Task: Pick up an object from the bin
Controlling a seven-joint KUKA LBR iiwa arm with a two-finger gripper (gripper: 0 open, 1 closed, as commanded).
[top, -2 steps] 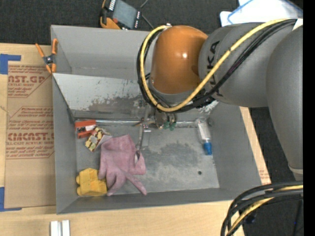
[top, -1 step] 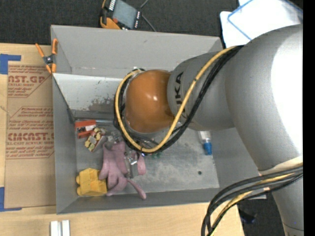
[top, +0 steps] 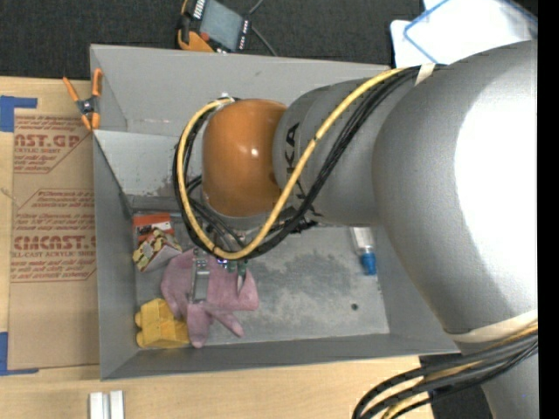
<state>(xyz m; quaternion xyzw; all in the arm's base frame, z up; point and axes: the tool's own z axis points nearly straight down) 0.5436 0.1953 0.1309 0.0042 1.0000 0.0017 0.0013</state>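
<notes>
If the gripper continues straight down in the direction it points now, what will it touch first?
Most likely the pink soft thing lying directly under the gripper in the bin's lower left; the gap between them is unclear.

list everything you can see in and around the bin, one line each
cloth thing: one, pink, left part of the bin floor, under the gripper
lumpy thing: one, yellow, lower-left corner, beside the cloth thing
printed packet: one, red, white and orange, by the left wall
small tube: one, white and blue, alone on the floor to the right
bin: one, grey metal, mid-view
handheld device: one, black and orange, outside, beyond the far wall
arm: one, silver with orange cover, from the right
gripper: one, down over the cloth thing
</notes>
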